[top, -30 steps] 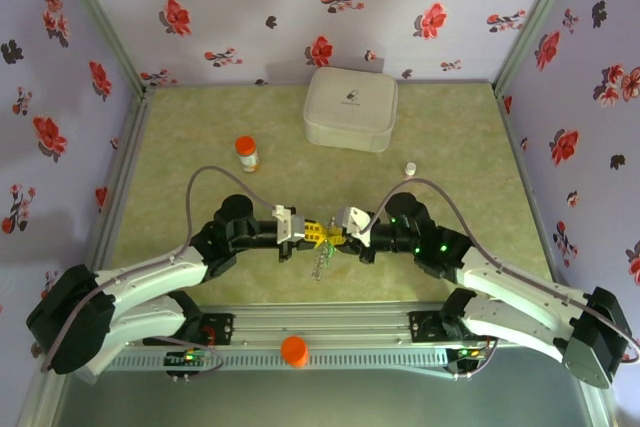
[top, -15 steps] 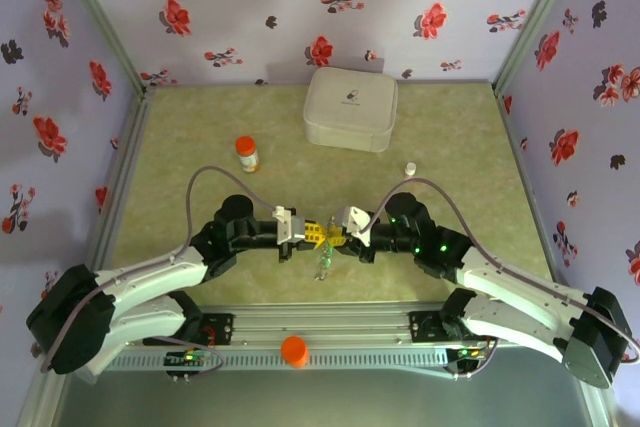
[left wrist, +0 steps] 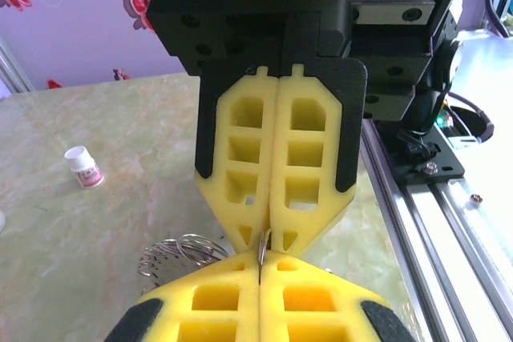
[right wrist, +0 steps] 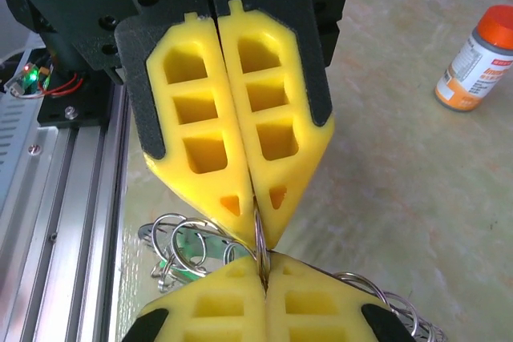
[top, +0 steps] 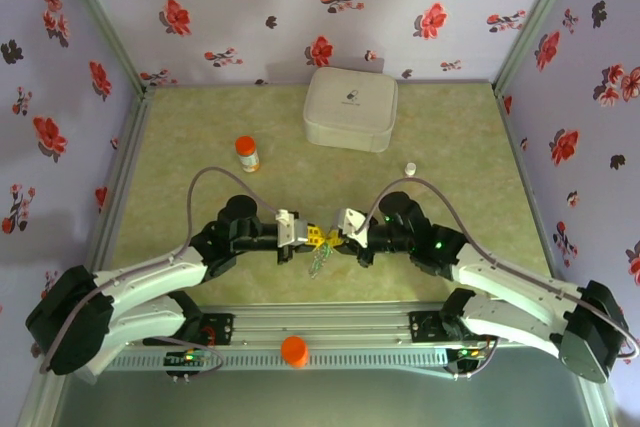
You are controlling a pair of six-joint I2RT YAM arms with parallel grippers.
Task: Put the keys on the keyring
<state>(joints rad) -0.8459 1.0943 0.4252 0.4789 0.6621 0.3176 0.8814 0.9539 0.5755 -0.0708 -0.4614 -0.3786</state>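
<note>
Top cam: left gripper (top: 316,237) and right gripper (top: 337,238) meet tip to tip, keyring (top: 320,261) dangling just below where they touch. Left wrist cam: both grippers are clamped tight, a thin bit of ring wire pinched in the seams right where the tips meet, the other loops lying just lower-left of them. Right wrist cam: both squeezed on that wire here too, a green key (right wrist: 191,243) sits among the loops left of the tips, orange-capped bottle (right wrist: 478,57) well off to the upper right
</note>
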